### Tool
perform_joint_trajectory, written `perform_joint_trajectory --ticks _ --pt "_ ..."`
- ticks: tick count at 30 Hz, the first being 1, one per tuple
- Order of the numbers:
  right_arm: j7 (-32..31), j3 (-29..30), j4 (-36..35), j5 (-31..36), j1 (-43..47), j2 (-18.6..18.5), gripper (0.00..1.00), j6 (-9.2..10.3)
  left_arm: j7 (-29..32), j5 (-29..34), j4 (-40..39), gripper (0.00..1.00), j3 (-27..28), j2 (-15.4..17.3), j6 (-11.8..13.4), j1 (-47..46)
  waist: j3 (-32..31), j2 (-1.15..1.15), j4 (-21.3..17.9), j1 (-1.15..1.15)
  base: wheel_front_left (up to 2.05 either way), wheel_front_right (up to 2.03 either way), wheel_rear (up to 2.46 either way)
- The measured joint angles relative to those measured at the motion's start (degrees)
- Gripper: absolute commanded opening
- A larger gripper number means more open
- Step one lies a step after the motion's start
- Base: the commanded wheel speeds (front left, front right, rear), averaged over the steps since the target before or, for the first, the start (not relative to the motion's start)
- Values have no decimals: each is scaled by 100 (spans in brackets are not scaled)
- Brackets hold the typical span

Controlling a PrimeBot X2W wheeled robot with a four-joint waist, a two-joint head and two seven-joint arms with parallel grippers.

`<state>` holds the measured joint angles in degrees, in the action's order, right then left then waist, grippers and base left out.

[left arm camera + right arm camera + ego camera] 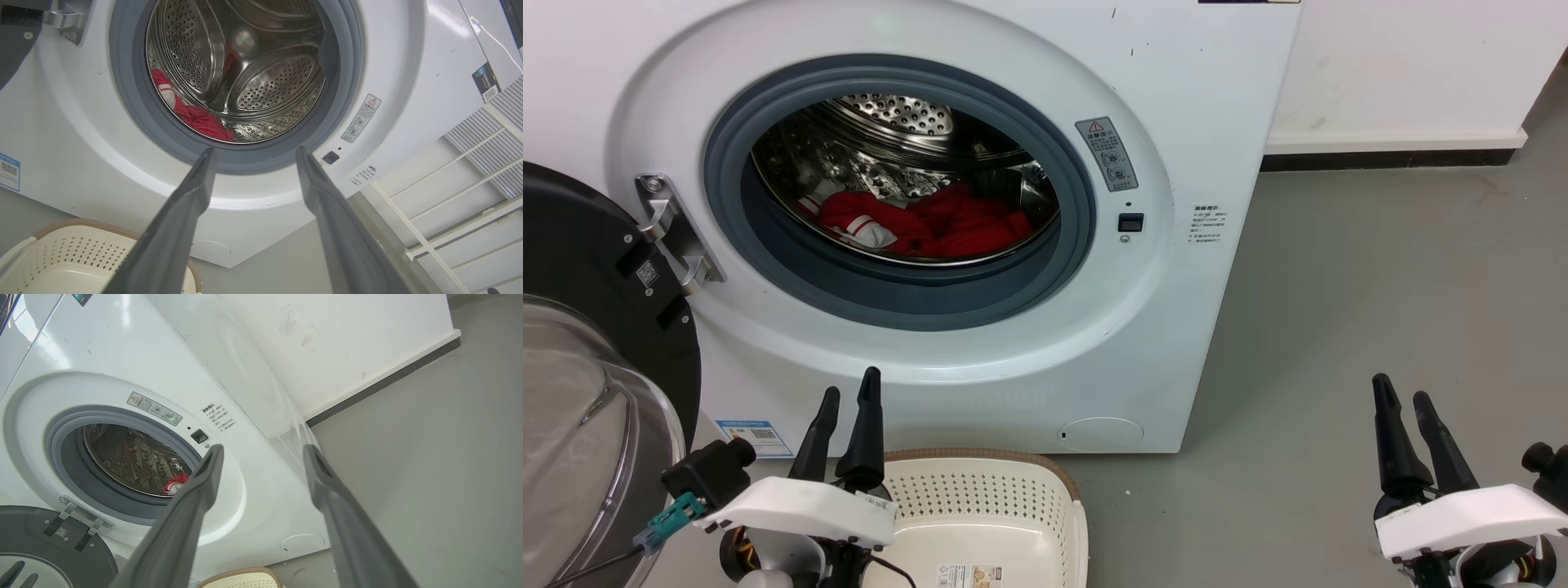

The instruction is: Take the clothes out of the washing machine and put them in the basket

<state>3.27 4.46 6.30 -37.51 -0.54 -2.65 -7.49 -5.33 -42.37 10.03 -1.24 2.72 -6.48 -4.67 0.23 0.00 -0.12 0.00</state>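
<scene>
The white washing machine (1143, 343) stands with its round door swung open to the left. Red clothes (947, 224) with white panels lie at the bottom of the steel drum; they also show as red clothes (196, 118) in the left wrist view and as a scrap of clothes (176, 482) in the right wrist view. The cream basket (988, 506) sits on the floor in front of the machine. My left gripper (851, 392) hangs open just left of the basket, below the drum opening. My right gripper (1402, 389) is open and empty over the floor at the lower right.
The open black-framed glass door (588, 384) fills the left side next to my left arm. Grey floor (1380, 269) spreads to the right of the machine up to a white wall with a dark skirting (1388, 159). A white rack (449, 204) shows in the left wrist view.
</scene>
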Motion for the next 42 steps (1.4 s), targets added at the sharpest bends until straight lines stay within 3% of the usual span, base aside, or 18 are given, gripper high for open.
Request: perform_joint_trajectory --ticks 23,42 --pt "32 9 -303 1829 177 -3 100 0 -400 1758 -53 100 -225 36 222 -62 4 0 2 0 0 0 0" --pt "174 -5 -375 2789 268 -5 100 -1 -632 2717 141 100 -332 79 403 -106 -14 0 33 0 0 0 0"
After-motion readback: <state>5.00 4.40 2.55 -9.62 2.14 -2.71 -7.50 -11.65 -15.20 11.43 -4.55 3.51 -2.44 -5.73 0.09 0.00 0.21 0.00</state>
